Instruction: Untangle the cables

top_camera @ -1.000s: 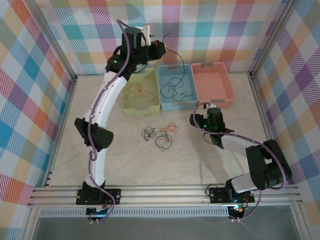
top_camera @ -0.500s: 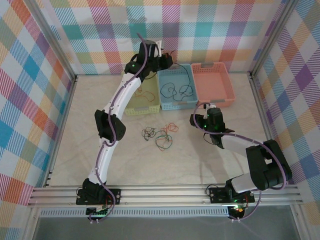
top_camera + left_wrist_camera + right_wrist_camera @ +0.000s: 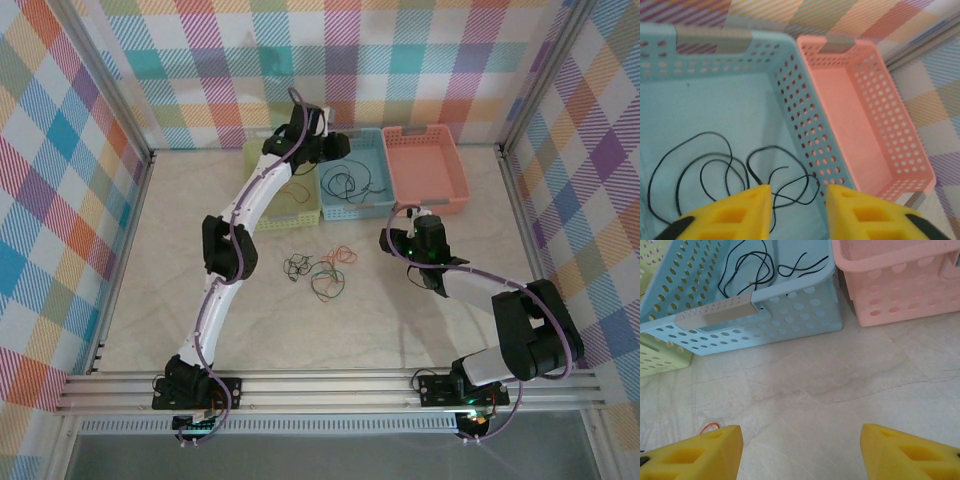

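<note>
The left gripper [image 3: 797,192] hangs over the blue basket [image 3: 790,80], its fingers partly apart with nothing between them, and a black cable [image 3: 715,165] lies loose on the basket floor below. So the step in hand looks like the drop-off of one freed strand, and that strand seems delivered. The pink basket [image 3: 860,100] beside it is bare. Most of the other cables [image 3: 318,270] sit as a small knot of black, green and orange loops on the table, in front of the baskets and between the two arms. The right gripper [image 3: 802,432] hovers low over the table just before the blue basket, jaws wide and empty, with an orange loop [image 3: 710,427] at the edge of its view. Next, the left arm needs to lift clear of the basket wall without snagging the black cable. One gripper should then pin the knot while the other picks out a single loop and draws it free.
</note>
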`<state>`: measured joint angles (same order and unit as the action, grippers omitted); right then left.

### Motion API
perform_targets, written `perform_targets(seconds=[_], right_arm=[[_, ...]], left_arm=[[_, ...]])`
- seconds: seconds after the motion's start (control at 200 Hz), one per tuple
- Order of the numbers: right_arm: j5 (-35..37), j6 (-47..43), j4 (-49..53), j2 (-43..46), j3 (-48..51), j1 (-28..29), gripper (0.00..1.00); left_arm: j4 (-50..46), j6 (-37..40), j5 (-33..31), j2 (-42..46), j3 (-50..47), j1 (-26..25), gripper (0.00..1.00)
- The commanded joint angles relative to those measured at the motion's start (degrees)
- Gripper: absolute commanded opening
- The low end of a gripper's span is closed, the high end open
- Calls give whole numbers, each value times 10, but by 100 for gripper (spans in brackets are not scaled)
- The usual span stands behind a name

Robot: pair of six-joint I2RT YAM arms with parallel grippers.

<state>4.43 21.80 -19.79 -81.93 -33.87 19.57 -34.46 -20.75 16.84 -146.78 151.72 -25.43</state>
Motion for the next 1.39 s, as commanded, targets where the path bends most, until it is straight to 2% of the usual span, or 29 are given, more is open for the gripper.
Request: perform_targets(seconds=[0.0, 0.055, 0.13, 0.235, 0.325, 0.41, 0.67, 0.745, 0.85, 0.93, 1.02, 1.125, 1.195, 1.28, 1.39], right_arm=[[-8, 0, 3, -6, -20, 3, 64], [-8, -1, 5, -8, -22, 3, 64], [-7, -3, 12, -9, -25, 3, 64], [-14, -5, 7, -10, -26, 3, 64], [-28, -6, 4, -13, -26, 3, 64], [-61, -11, -13, -17, -26, 4, 64], [-185, -37, -51, -33, -37, 17, 54], [-229, -94, -41, -37, -53, 33, 53], [-256, -182, 58, -30, -99, 57, 53], [-290, -210, 58, -17, -96, 63, 52], [-348, -268, 106, -18, -121, 76, 39], [-389, -406, 258, -36, -185, 94, 46], [-377, -453, 281, -50, -198, 98, 47], [-386, -530, 323, -65, -222, 112, 53], [-406, -629, 390, -96, -269, 129, 54]], left_arm=[[-36, 23, -2, 7, -2, -6, 47], [-47, 23, -7, 15, -2, -8, 55], [-58, 27, -7, 35, -2, -7, 61], [-72, 30, -13, 85, -8, -9, 63], [-63, 29, -15, 157, -63, -11, 63], [-7, 23, -18, 260, -189, -20, 63], [231, -48, -44, 613, -712, -30, 67], [256, -66, -55, 694, -830, -30, 67], [303, -102, -46, 800, -997, -30, 68], [321, -120, -40, 856, -1097, -30, 69], [297, -114, -59, 903, -1151, -30, 69], [310, -102, -63, 955, -1194, -30, 69], [326, -85, -70, 983, -1217, -30, 70], [335, -77, -98, 1006, -1240, -29, 72], [358, -78, -104, 1018, -1260, -28, 72]])
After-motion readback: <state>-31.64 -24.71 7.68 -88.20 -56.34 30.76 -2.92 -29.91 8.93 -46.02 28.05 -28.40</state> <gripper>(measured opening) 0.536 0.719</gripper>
